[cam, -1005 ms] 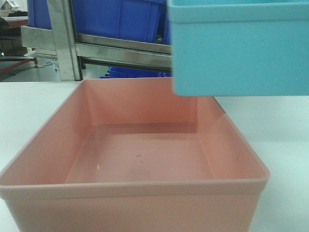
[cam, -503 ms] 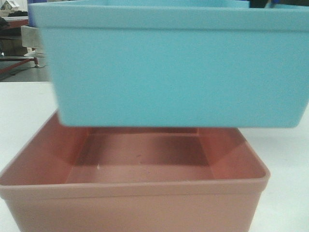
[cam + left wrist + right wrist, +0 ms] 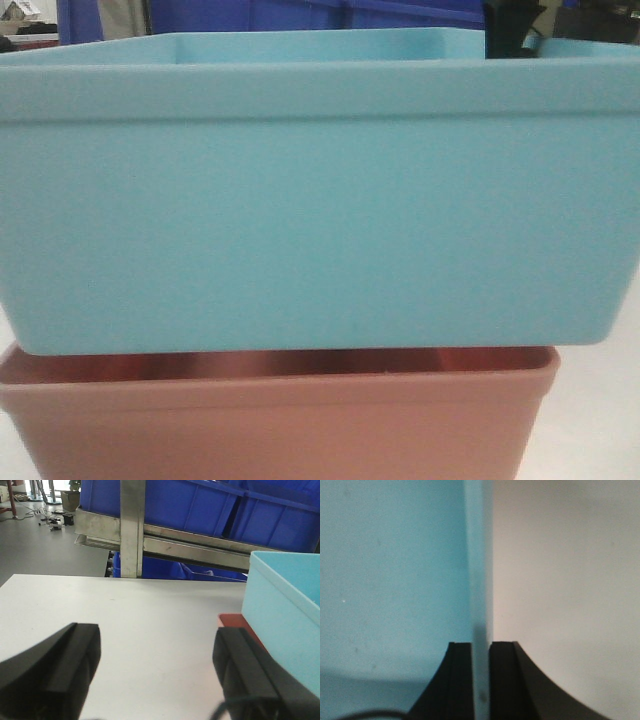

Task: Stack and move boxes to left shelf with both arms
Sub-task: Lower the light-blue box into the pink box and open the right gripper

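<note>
The light blue box [image 3: 300, 210] hangs level just above the salmon pink box [image 3: 280, 415], and a dark gap shows between them. My right gripper [image 3: 480, 647] is shut on the blue box's right wall [image 3: 480, 570], one finger inside and one outside; part of that gripper [image 3: 510, 30] shows at the box's far right rim. My left gripper [image 3: 157, 652] stands open over the white table [image 3: 150, 615], left of both boxes, holding nothing. The blue box [image 3: 285, 610] and a corner of the pink box [image 3: 235, 621] lie just right of its right finger [image 3: 240, 665]. The shelf's steel rail [image 3: 190, 547] runs behind the table.
Dark blue bins [image 3: 210, 505] sit on the steel rack, and another [image 3: 165, 570] lies below it. A vertical steel post [image 3: 132, 527] stands at the table's far edge. Grey floor with cables [image 3: 50, 520] lies at the far left.
The blue box has moved left from the upper right and come down over the pink box, now covering its opening. The pink box has not moved.
</note>
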Tool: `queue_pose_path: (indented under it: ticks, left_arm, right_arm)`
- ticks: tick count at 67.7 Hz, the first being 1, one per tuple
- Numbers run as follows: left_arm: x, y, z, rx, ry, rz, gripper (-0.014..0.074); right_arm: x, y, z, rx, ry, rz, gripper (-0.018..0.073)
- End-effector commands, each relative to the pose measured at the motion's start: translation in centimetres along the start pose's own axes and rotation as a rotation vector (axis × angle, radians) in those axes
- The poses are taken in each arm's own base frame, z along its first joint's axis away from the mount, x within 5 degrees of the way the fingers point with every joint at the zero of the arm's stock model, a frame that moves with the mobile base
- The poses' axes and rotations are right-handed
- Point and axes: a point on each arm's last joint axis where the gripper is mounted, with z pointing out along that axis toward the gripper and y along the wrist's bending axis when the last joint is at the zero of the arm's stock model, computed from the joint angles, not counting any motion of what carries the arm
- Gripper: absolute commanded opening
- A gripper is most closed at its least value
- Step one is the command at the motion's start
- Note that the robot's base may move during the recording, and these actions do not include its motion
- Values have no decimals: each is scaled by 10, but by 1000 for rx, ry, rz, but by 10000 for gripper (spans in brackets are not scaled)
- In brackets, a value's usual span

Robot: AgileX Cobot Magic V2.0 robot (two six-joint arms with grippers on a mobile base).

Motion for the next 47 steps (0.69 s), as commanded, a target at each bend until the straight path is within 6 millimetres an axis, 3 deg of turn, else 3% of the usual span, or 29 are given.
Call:
queue_pose_path:
  ticks: [1,47]
  left_arm:
    - [-16,0,-1,-9,-106,2,384]
    - [-16,0,-1,-9,-106,2,384]
  right_arm:
    - [-4,11,-27,-106,-132,16,55]
    - [-6,8,-6,-92,-126,-11,55]
